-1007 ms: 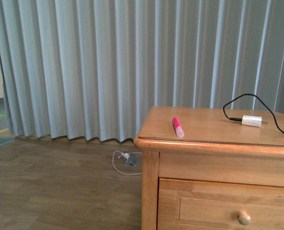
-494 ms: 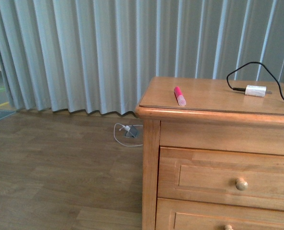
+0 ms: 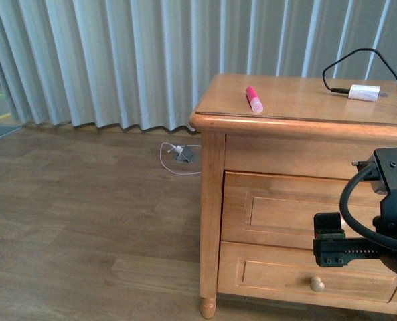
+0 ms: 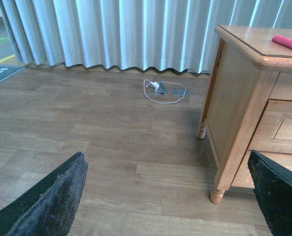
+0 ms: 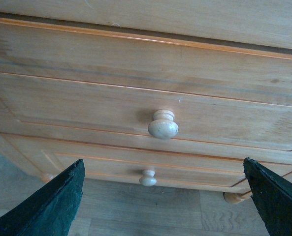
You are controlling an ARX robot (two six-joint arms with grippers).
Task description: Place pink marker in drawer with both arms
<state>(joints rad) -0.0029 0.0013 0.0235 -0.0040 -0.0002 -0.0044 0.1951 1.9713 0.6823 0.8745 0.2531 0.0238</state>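
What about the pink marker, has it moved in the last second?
No. The pink marker still lies near the front left corner of the cabinet top, equally far from the white charger plug; only the camera view has shifted.

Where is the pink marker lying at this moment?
In the front view, the pink marker lies on top of the wooden dresser, near its front left corner, well to the left of the white charger plug.

Drawer (image 5: 86, 98) front w/ pale knob (image 5: 163, 124), 2nd knob (image 5: 148, 178) below; right pincer (image 5: 163, 161) spread wide
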